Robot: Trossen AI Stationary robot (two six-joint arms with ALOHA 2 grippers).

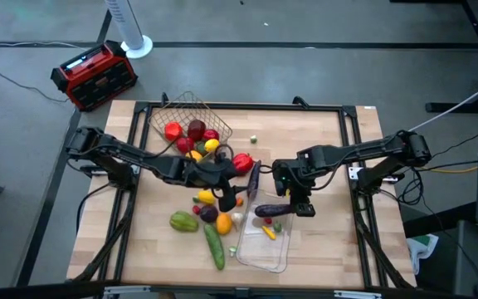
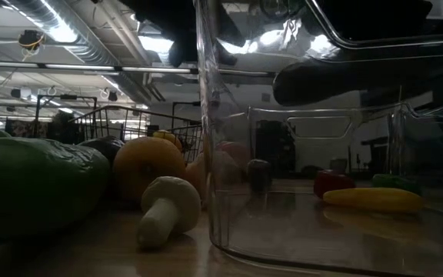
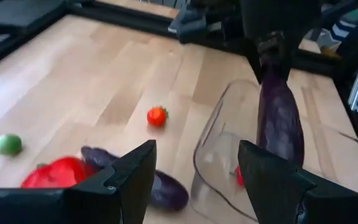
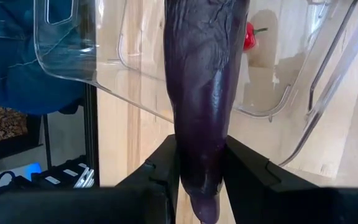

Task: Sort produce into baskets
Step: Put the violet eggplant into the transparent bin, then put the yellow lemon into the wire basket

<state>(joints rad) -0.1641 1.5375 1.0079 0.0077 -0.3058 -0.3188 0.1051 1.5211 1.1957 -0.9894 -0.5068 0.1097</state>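
The bronze wire basket stands at the table's far left with red and yellow fruits in it. The clear tray lies near the front and holds a small yellow piece and a red one. My right gripper is shut on a purple eggplant above the tray's far end. My left gripper stands open over the loose produce, left of the tray, with nothing between its fingers. Below it on the wood lie a second eggplant and a red pepper. My right gripper pinches the eggplant near one end between its two fingers. The short tip sticks out behind the fingers. The fingers slant down from the table's right side and point across the eggplant. It reaches out from between the fingertips, lifted clear over the tray.
Loose produce lies between basket and tray: a green squash, a cucumber, an orange, a mushroom, a small red fruit and a lime. A red-and-black box sits beyond the far left corner.
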